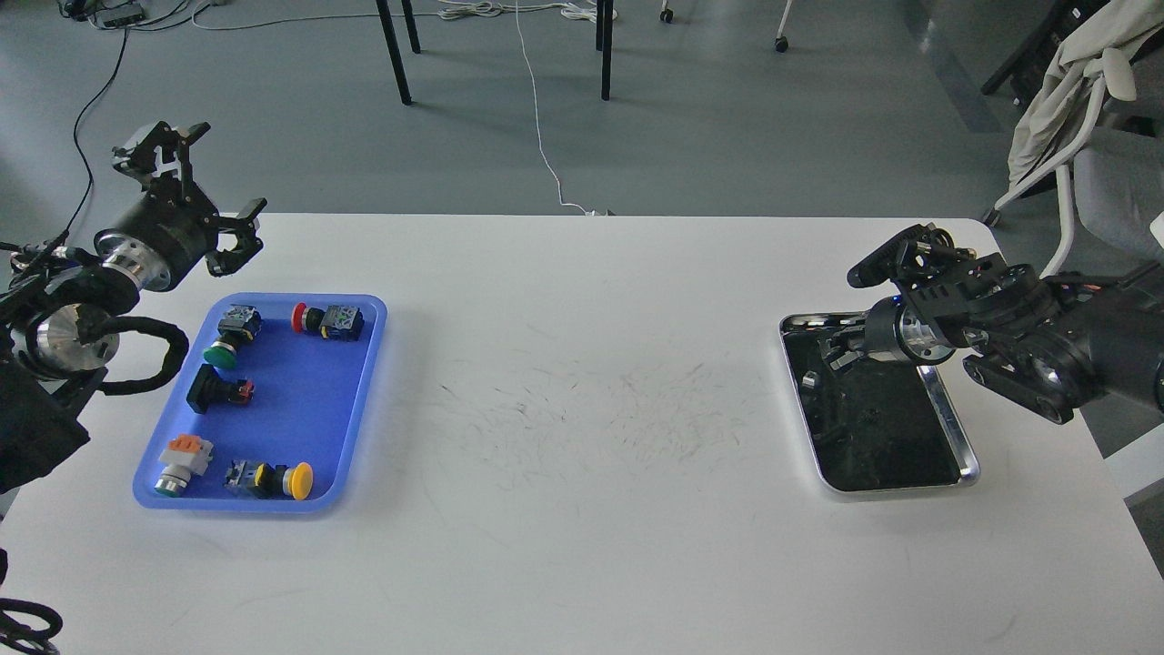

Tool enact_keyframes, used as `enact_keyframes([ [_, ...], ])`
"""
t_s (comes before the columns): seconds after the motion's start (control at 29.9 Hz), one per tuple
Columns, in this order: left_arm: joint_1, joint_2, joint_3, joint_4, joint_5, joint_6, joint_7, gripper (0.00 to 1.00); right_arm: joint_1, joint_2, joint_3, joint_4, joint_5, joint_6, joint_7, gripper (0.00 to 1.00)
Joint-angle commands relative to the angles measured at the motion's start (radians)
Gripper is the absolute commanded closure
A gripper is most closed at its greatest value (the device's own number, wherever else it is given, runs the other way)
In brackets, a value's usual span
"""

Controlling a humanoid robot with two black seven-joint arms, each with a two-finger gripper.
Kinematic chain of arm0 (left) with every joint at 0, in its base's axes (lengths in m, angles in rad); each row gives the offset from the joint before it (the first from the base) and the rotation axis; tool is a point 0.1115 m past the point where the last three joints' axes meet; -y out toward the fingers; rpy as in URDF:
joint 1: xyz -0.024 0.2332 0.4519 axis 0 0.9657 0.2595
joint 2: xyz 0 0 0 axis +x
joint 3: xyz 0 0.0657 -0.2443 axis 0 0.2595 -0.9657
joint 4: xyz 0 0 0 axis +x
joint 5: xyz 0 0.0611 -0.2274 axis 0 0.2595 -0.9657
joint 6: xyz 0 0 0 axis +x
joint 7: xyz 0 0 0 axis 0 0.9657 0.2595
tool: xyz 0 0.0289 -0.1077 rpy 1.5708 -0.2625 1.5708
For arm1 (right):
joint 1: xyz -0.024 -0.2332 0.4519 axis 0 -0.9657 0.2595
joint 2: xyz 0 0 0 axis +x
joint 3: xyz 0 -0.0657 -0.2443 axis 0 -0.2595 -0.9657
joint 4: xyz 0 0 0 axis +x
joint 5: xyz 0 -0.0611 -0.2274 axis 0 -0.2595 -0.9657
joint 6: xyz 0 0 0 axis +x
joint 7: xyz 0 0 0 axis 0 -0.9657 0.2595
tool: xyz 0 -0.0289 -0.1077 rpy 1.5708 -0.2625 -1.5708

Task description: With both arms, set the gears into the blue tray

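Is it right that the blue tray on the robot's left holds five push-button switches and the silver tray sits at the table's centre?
Not quite. The head view shows the silver tray at the table's right side, under the right gripper, not at the centre. The blue tray on the left does hold five switches.

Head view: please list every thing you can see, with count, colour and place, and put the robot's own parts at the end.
table: one, white, fills the lower view.
blue tray: one, blue, left side of the table.
push-button switches: five, inside the blue tray; caps red, green, yellow, one black with red end, one grey with orange.
metal tray: one, silver rim with dark inside, right side of the table.
gears: cannot tell; none is clearly seen, small dark parts in the metal tray are too unclear.
cloth: one, white, on a chair at upper right.
left gripper: black, open, above the table's far left edge.
right gripper: black, over the metal tray, state unclear.
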Motion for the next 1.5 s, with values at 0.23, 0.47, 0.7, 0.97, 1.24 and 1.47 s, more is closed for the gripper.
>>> enact_keyframes([
  [0.23, 0.000, 0.001, 0.001, 0.000, 0.003, 0.001, 0.002, 0.00, 0.022, 0.000, 0.000, 0.012, 0.002, 0.001, 0.000, 0.64],
  [0.47, -0.002, 0.001, 0.001, 0.000, 0.003, 0.001, 0.002, 0.00, 0.061, -0.042, -0.004, 0.042, 0.019, 0.053, 0.001, 0.44],
  [0.7, 0.000, 0.001, 0.002, 0.000, 0.004, 0.001, 0.002, 0.00, 0.093, -0.111, -0.006, 0.095, 0.019, 0.090, 0.004, 0.40],
  [0.97, 0.001, 0.000, 0.001, 0.000, 0.003, 0.000, 0.000, 0.00, 0.062, -0.124, -0.007, 0.082, 0.016, 0.096, 0.029, 0.40],
  [1.24, 0.001, 0.001, 0.001, 0.000, 0.005, 0.000, 0.000, 0.00, 0.041, -0.120, -0.003, 0.061, 0.016, 0.093, 0.029, 0.42],
  [1.47, 0.003, 0.000, 0.001, 0.000, 0.006, 0.000, 0.000, 0.00, 0.022, -0.111, 0.002, 0.029, 0.016, 0.087, 0.029, 0.44],
])
